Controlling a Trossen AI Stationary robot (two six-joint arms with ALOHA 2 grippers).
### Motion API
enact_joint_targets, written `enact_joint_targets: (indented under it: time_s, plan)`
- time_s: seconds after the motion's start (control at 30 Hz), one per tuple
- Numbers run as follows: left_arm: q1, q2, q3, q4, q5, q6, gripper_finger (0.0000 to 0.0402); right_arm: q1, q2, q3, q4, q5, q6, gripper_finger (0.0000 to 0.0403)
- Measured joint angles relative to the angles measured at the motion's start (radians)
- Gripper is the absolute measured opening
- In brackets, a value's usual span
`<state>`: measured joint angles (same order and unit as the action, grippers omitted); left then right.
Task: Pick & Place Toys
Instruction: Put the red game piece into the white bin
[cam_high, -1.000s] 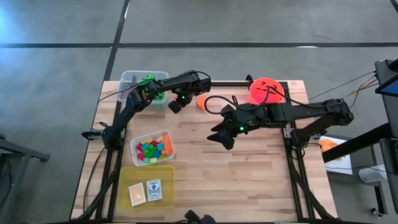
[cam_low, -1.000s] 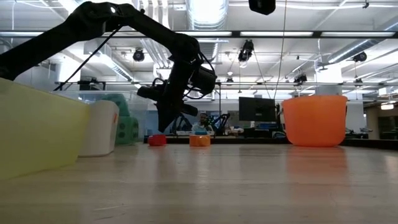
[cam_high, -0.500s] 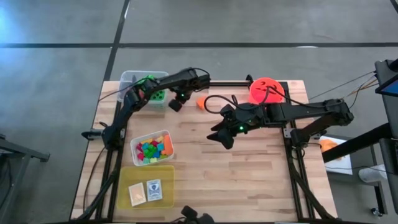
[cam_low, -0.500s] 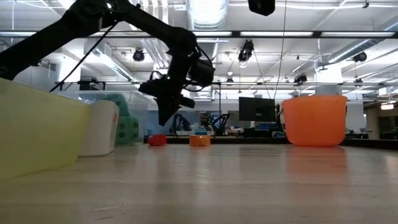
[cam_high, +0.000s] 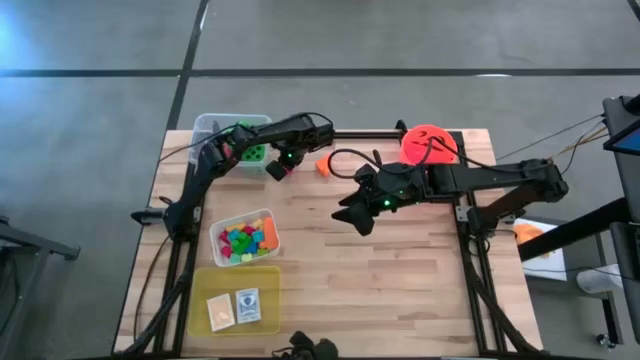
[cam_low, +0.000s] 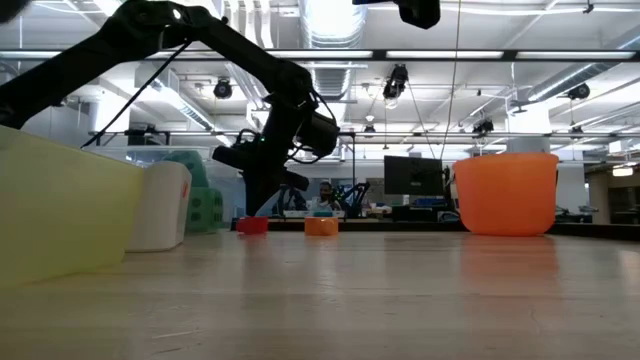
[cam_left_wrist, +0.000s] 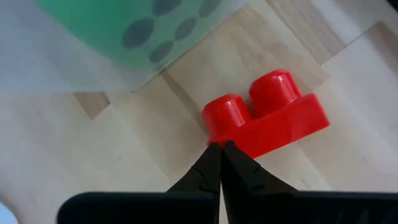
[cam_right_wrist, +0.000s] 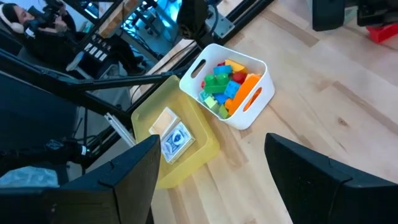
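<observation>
Two fingers pressed together, left gripper (cam_left_wrist: 219, 149) poised at red block (cam_left_wrist: 267, 113).
Right gripper (cam_right_wrist: 208, 180) held wide above table (cam_high: 400, 270), empty.

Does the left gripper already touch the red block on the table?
Cannot tell. In the left wrist view, the shut tips of the left gripper overlap the edge of the red block, but the height between them is not visible. The low view does not show it either.

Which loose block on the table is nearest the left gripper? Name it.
The red two-stud block, right at the tip of the shut left gripper beside the clear tub with the green die. The orange block lies farther off, toward the bucket.
</observation>
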<state>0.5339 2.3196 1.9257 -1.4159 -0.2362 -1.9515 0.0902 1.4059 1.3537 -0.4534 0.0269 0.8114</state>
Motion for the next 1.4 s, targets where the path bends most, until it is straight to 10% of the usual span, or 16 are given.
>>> enact_joint_targets:
  time_s: [0.6, 0.9, 1.1, 1.4]
  plan:
    - [-0.027, -0.025, -0.02, -0.025, 0.26, 0.104, 0.0008, 0.001, 0.0, 0.0, 0.0, 0.001, 0.0, 0.0281]
    - [-0.117, -0.101, -0.02, -0.084, 0.246, 0.013, 0.0008, 0.001, 0.0, 0.0, 0.0, 0.001, 0.0, 0.0281]
    - [-0.113, -0.106, -0.02, -0.061, 0.179, 0.209, 0.0012, 0.001, 0.0, 0.0, -0.002, 0.001, 0.0, 0.0281]
    - [-0.111, -0.102, -0.036, 0.01, 0.097, 0.313, 0.0177, 0.001, 0.0, 0.0, -0.004, 0.001, 0.0, 0.0281]
